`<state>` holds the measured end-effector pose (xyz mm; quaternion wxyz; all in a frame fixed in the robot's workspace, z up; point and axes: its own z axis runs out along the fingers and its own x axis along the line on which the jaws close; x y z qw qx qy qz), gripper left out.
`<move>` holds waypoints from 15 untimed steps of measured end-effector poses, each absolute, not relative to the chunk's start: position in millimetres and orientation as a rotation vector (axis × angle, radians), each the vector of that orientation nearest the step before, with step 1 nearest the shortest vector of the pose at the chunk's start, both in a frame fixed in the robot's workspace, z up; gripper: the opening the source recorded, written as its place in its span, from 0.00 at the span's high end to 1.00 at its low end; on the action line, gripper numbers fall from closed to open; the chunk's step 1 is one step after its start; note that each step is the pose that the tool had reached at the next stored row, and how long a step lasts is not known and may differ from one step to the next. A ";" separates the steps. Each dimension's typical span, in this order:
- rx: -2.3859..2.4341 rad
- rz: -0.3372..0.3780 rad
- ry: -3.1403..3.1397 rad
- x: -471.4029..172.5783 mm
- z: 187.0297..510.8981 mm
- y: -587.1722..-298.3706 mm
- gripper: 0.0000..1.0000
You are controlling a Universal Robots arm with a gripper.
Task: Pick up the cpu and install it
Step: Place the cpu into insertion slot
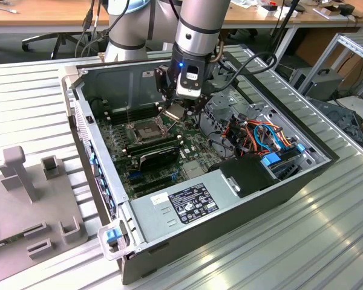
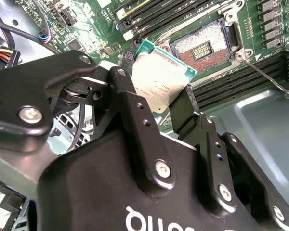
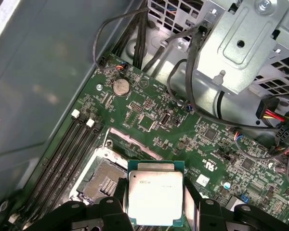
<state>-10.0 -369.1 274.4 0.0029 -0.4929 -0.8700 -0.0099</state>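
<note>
The cpu (image 3: 155, 195) shows a dull metal top.

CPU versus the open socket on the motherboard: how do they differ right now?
The cpu has a plain silver-grey metal top; the socket shows a recessed contact field inside a metal frame. The cpu is held clear above the motherboard, clamped in the gripper; the socket sits fixed on it, empty. Both are square and of similar footprint.
</note>
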 end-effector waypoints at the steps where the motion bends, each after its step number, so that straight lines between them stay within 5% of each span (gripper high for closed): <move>1: -1.555 -0.031 -2.723 -10.0 274.4 -369.1 0.45; 15: -1.680 -0.032 -2.649 -10.0 274.0 -369.1 0.45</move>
